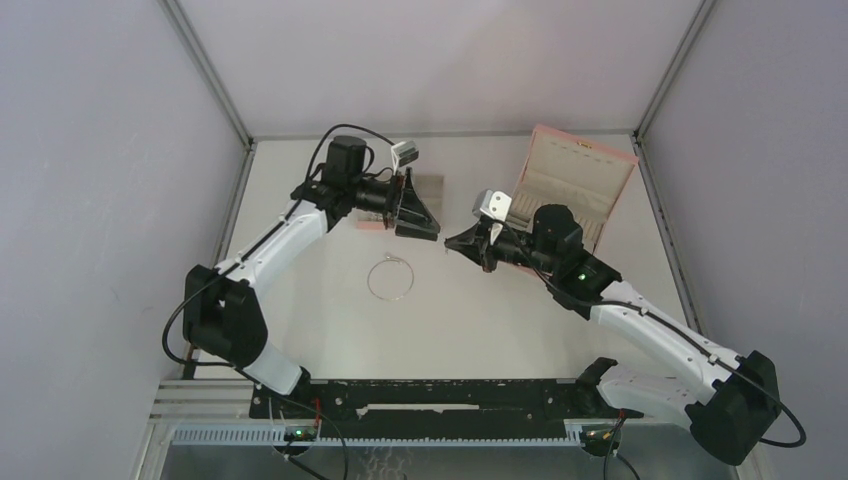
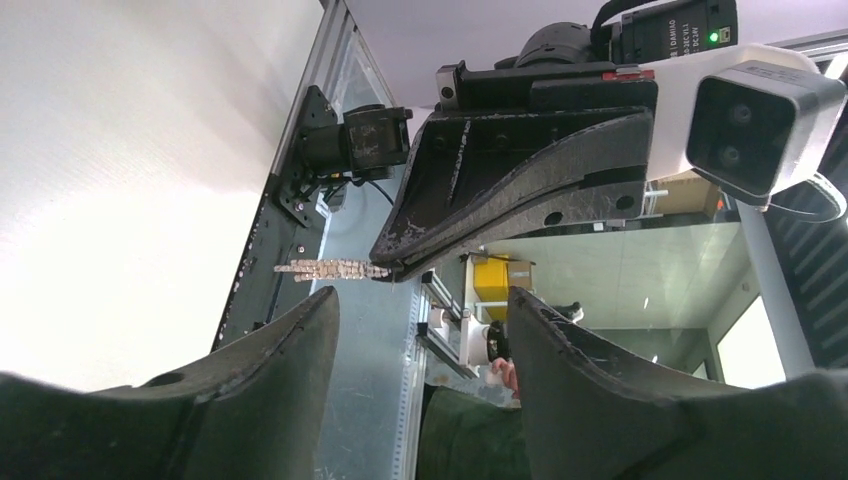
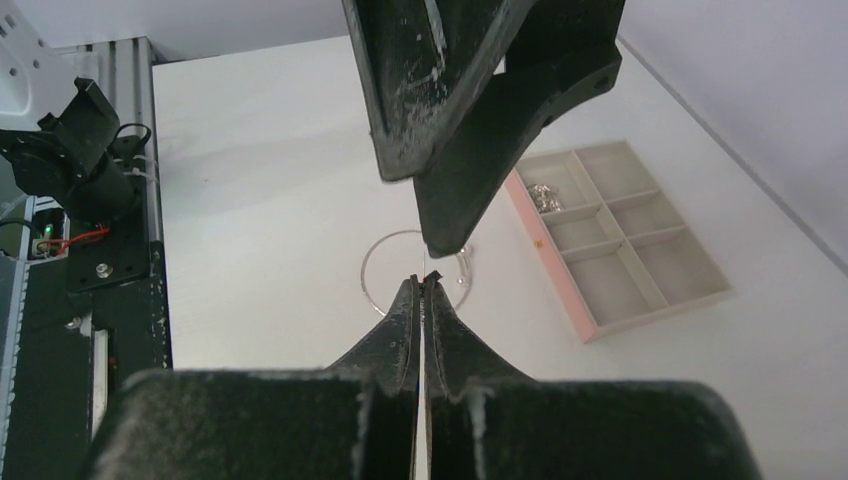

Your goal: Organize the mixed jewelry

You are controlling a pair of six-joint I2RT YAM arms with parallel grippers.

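Silver chain (image 2: 330,268), a short flat strip of links, hangs down from the tips of the right gripper (image 3: 423,285), whose fingers are pressed together on one end of it and hold it in the air above the table (image 3: 270,150). The left gripper (image 2: 422,300) hangs just beside it with its fingers spread apart and nothing between them; whether it touches the chain I cannot tell. Both sit well above the thin wire hoop (image 3: 364,272), which lies flat and loose on the table, near the pink compartment tray (image 3: 548,255) but outside it. The front left compartment of that tray holds a small cluster of silver pieces (image 3: 543,197); the other compartments that show look bare. At the far right the pink box (image 1: 575,185) stands with its lid up, and what is in it is too small to make out. As a judgement, the sorting is at an early to middle stage: one group seems to be put away, the chain is in hand but not yet placed, and the hoop is untouched, so at least two pieces are left to go into compartments.
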